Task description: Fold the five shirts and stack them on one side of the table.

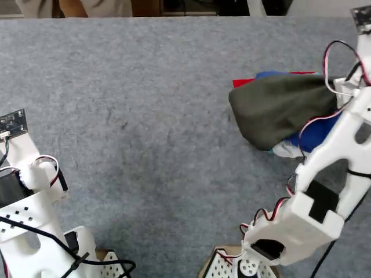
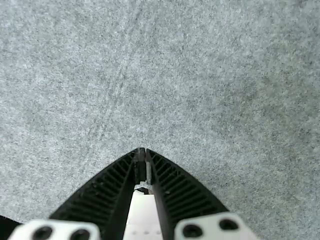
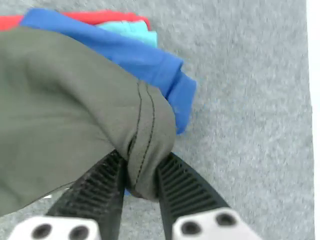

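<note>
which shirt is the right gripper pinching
The olive-green shirt, on top: its stitched hem is pinched by the right gripper, while the blue shirt, red shirt and teal shirt lie underneath, ungripped.

Shirt pile (image 1: pixel 278 110) and right arm (image 1: pixel 324 191) block the table's (image 1: pixel 145 116) right side; leftward it is passable.

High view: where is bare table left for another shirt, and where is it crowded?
Bare: the grey table's middle, between the left arm and the olive shirt, up to the far edge. The left gripper hangs shut over bare felt. Crowded: the right side, where the right gripper pinches the olive shirt atop the blue shirt.
</note>
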Robot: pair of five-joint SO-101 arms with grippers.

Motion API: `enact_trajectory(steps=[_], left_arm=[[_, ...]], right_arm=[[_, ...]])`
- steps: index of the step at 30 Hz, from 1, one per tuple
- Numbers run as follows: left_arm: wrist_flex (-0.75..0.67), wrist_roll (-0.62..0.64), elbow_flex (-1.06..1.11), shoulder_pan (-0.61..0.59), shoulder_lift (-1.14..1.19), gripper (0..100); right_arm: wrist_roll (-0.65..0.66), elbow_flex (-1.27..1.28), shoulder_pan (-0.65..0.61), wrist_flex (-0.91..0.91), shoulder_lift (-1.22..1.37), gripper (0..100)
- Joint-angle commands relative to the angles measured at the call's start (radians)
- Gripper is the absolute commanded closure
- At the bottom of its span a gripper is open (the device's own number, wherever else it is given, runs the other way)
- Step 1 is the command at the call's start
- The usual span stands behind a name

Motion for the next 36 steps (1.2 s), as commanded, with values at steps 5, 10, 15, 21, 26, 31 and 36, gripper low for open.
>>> enact_trajectory(steps=[5, 10, 15, 21, 26, 31, 36], left_arm=[[-0.008, -0.005, -0.002, -0.009, -0.010, 98], [-0.008, -0.005, -0.002, -0.006, -0.010, 98], [-0.008, -0.005, -0.002, -0.006, -0.010, 98], [-0.018, -0.005, -0.002, -0.002, -0.002, 98], [-0.158, -0.005, 0.008, -0.002, -0.010, 98], [-0.282, 0.000, 0.086, -0.002, -0.010, 98], [-0.353, -0.003, 0.258, 0.052, -0.012, 98]], right_arm=[[0.078, -0.033, 0.061, 0.018, 0.030, 98.9], [0.095, -0.042, 0.073, 0.123, 0.047, 69.8], [0.095, -0.044, 0.076, 0.163, 0.044, 49.5], [-0.003, -0.042, 0.061, 0.201, 0.044, 74.1], [-0.084, -0.028, 0.025, 0.209, 0.044, 98.1], [-0.091, 0.084, 0.008, 0.210, -0.044, 99.5], [-0.005, 0.407, -0.035, 0.198, -0.269, 99.8]])
